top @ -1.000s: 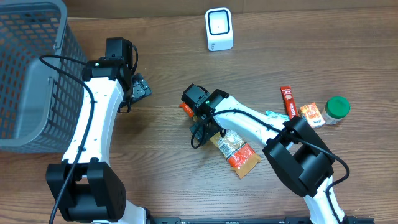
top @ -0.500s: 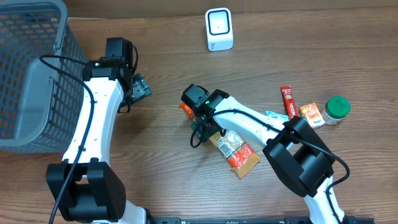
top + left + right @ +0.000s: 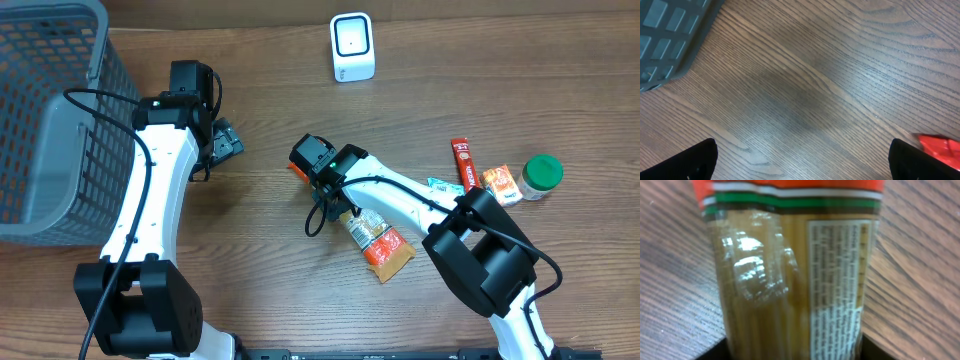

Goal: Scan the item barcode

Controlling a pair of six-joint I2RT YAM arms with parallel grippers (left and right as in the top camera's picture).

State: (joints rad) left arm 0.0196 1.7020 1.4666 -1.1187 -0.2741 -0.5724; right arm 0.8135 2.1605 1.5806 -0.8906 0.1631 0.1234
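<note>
The packet (image 3: 378,240) lies flat on the counter (image 3: 300,100), well apart from the scanner (image 3: 352,47), with the right jaws straddling its upper end. Whether they have clamped it I cannot tell: the wrist view shows only wrapper and label. The left jaws stand wide apart over bare wood. A good grip would likely squeeze across the narrow width, firm enough not to slip on glossy film, leaving the label free to face the scanner.
</note>
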